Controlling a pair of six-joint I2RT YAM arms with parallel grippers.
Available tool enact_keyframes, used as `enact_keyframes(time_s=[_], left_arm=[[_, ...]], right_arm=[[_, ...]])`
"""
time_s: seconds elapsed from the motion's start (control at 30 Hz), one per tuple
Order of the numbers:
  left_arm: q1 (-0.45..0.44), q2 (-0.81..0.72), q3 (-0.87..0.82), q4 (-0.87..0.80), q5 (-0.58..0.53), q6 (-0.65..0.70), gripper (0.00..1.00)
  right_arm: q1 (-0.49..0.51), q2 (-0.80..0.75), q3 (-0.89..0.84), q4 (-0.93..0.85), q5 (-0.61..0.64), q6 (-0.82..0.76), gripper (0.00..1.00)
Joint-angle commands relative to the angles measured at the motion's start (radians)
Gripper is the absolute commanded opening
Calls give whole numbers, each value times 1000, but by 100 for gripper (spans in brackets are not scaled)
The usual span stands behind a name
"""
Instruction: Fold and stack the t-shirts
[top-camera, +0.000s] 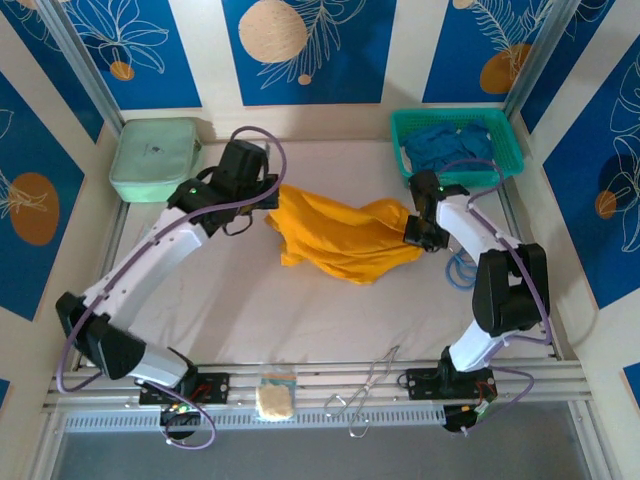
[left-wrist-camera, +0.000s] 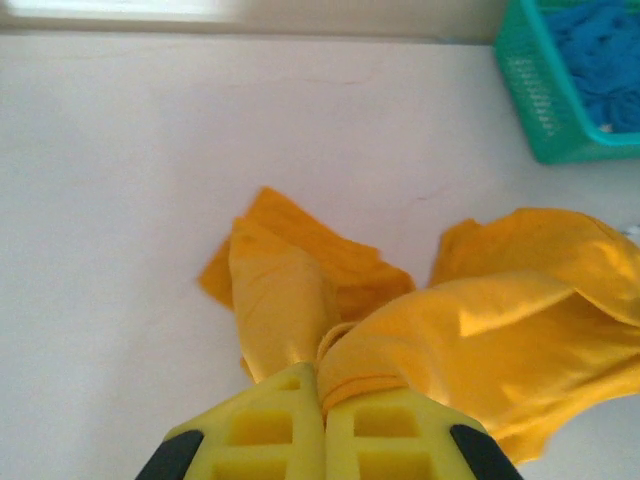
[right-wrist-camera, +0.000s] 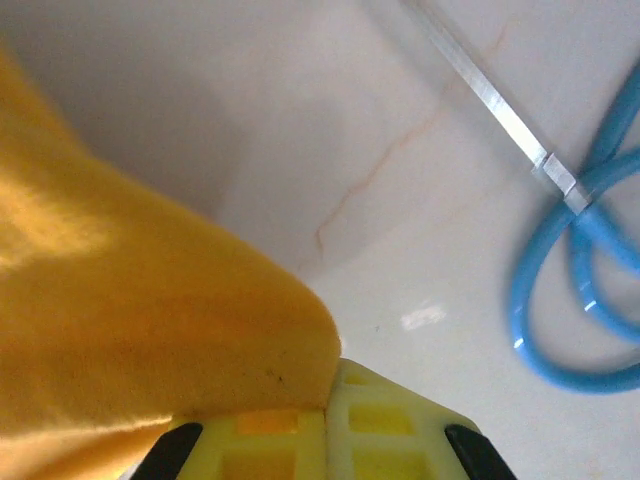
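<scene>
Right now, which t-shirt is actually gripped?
The mustard-orange t-shirt mid-table: both arms' jaws are shut on it, one at each end. The blue t-shirts lie untouched in the teal basket.

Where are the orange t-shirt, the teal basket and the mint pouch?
orange t-shirt (top-camera: 340, 235), top external view, middle of the bunched cloth.
teal basket (top-camera: 450, 113), top external view, its far rim.
mint pouch (top-camera: 155, 158), top external view, centre of its top face.
</scene>
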Motion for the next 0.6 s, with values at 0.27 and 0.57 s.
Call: enact_keyframes(time_s=[0.27,0.57], left_arm=[[105,178,66,44,-362,176,0],[123,513,351,247,-249,338,0]], right_arm=[[53,485,576,-95,248,-189,0],[95,633,693,-156,334,-82,3]])
